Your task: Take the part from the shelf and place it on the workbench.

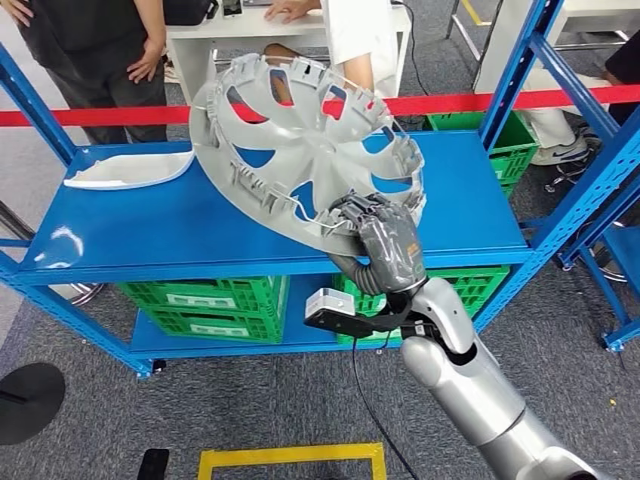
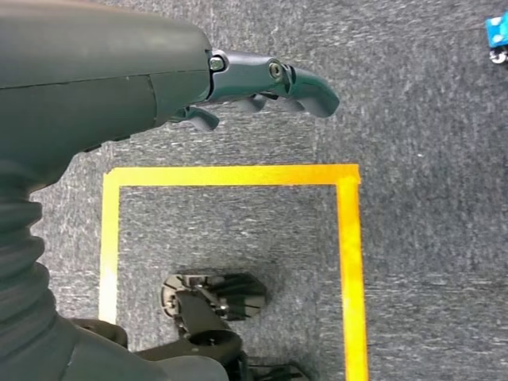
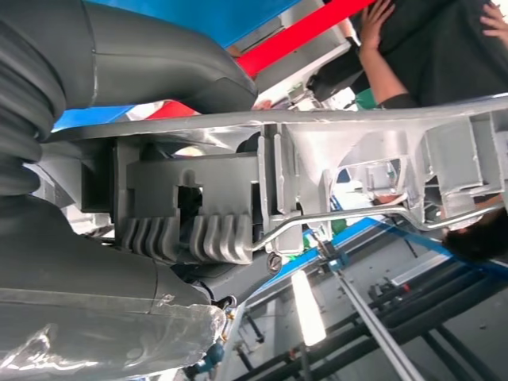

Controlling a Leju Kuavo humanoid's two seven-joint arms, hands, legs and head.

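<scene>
Right hand (image 1: 383,238) grips the near rim of the wheel cover (image 1: 302,150), which is tilted up off the blue shelf (image 1: 226,225). Left hand (image 2: 263,83) hangs over the floor, fingers loosely apart, holding nothing. Risk: one-edge grip on a wide, flimsy part — it could swing, slip, or snag the shelf post (image 1: 521,75).

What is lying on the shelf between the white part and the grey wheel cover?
Nothing: in the head view, bare blue shelf separates the white part from the wheel cover.
</scene>
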